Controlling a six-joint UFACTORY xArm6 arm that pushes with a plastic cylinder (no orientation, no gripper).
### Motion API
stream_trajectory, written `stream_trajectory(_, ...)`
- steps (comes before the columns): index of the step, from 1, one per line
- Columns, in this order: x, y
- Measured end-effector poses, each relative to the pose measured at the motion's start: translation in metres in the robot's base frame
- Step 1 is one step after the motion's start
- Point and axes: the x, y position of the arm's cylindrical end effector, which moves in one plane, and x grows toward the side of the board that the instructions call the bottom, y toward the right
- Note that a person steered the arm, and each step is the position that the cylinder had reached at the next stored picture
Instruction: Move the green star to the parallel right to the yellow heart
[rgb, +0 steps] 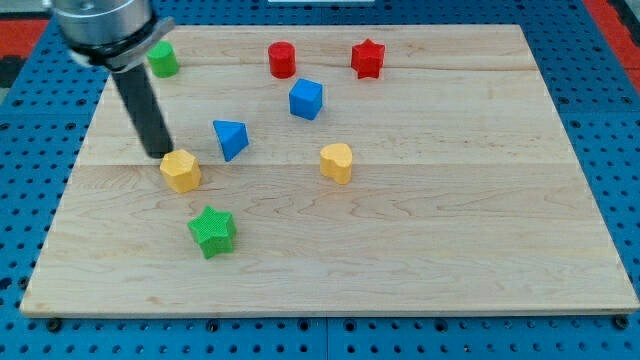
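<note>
- Lying flat on the wooden board (420, 250), lower left of centre: green star (212, 231), squat, no long axis to make out, one point aiming toward the view's top, two toward the view's bottom.
- Sitting well apart from the yellow heart (337, 162), which is resting near the board's middle, up and to the view's right of the star.
- Standing just above and to the view's left of the star: a yellow hexagon-like block (181, 170), the two apart.
- Coming down from the view's top left as a dark straight rod, slightly tilted, under a metallic cylindrical mount: my tip (156, 153), ending just beside the upper left edge of the yellow hexagon-like block; contact not possible to tell.
- Carrying no fingers at all, just the bare rod, so nothing spreading, nothing pinching, nothing held.
- Staying clear of the green star, with the yellow hexagon-like block lying between tip and star.
- Resting to the view's right of the tip: blue triangular block (231, 138); further up and right, blue cube (306, 98).
- Lining the board's top: green block (163, 60) partly hidden behind the rod's mount, red cylinder (282, 59), red star (367, 58).
</note>
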Motion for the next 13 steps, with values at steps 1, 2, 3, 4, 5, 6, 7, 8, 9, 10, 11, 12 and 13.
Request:
stream_trajectory(1,0.057,-0.021)
stream_trajectory(2,0.080,0.018)
stream_trajectory(3,0.081,0.118)
stream_trajectory(4,0.094,0.158)
stream_trajectory(5,0.109,0.111)
stream_trajectory(6,0.128,0.089)
stream_trajectory(7,0.168,0.053)
stream_trajectory(8,0.173,0.102)
stream_trajectory(9,0.147,0.126)
stream_trajectory(10,0.141,0.170)
stream_trajectory(11,0.128,0.171)
stream_trajectory(12,0.133,0.136)
stream_trajectory(13,0.117,0.160)
